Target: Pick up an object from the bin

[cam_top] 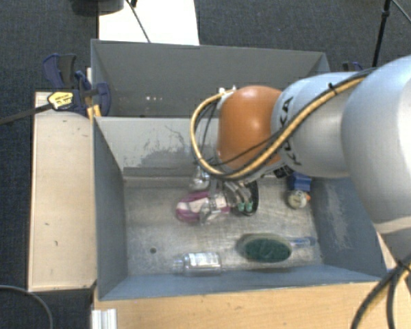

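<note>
Just beneath the gripper [218, 201] lies a small purple-and-white rounded plastic object [190, 210], likely light, stiff and slick, best pinched across its shorter side; whether the gripper is clenched or released cannot be told.

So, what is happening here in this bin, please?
The robot arm reaches in from the right, and its hand is low in the grey metal bin, right at a small purple and pink object near the middle of the floor. Whether the hand already holds it cannot be told. Apart from it lie a dark green oval object, a small clear plastic piece by the front wall, and a small blue and white object at the right.
</note>
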You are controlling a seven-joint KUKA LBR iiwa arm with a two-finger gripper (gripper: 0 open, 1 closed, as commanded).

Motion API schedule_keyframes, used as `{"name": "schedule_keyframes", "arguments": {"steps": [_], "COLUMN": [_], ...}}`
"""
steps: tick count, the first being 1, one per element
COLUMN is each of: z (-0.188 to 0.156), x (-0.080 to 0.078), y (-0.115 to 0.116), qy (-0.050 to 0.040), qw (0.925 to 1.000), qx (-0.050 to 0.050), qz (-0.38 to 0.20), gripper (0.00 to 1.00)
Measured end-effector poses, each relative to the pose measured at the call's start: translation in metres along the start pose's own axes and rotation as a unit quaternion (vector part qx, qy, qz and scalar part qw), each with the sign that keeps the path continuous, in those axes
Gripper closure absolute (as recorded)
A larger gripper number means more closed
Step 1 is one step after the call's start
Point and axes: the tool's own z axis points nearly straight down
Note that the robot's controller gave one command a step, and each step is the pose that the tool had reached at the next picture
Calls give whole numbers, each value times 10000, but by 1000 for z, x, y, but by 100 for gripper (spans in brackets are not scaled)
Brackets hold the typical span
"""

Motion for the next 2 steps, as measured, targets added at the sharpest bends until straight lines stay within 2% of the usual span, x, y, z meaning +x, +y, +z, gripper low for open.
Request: {"name": "schedule_keyframes", "arguments": {"steps": [1, 2], "z": [-96, -145], "x": [21, 23], "y": [5, 27], "qy": [-29, -22], "qw": [9624, 8955], "qx": [7, 4], "qz": [-2716, -4451], "gripper": [100, 100]}}
